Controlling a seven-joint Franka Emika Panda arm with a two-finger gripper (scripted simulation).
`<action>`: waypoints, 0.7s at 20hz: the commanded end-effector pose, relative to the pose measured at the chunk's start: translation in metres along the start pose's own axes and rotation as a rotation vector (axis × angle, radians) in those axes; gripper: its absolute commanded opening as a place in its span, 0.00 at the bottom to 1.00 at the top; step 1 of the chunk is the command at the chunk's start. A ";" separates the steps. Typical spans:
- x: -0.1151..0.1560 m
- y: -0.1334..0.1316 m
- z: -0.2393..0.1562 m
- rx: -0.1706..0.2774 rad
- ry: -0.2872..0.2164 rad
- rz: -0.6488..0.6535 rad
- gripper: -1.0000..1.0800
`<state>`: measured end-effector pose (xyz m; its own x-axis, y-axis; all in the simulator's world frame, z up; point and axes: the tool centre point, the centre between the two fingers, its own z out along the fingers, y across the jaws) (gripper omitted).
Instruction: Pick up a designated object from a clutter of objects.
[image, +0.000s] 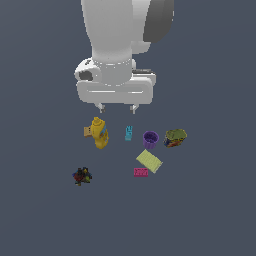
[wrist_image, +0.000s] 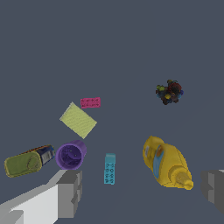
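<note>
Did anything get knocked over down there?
Yes. The yellow bottle and the green-orange can lie on their sides; the purple cup stands upright. Nothing looks spilled or broken. The cyan brick lies flat, studs up.

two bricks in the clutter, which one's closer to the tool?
The cyan brick, lying between the yellow bottle and the purple cup. The pink brick sits farther off, beyond the pale pad.

A simulated test scene: a flat, featureless grey floor (image: 210, 210) with no walls or furniture, only scattered small rendered items
</note>
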<state>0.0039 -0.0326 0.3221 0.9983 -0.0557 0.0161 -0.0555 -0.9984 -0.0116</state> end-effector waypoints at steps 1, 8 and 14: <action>-0.001 -0.001 0.007 -0.001 -0.001 0.001 0.96; -0.009 -0.005 0.045 -0.004 -0.003 0.008 0.96; -0.025 -0.011 0.094 -0.007 -0.006 0.017 0.96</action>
<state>-0.0141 -0.0216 0.2418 0.9975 -0.0701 0.0113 -0.0701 -0.9975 -0.0056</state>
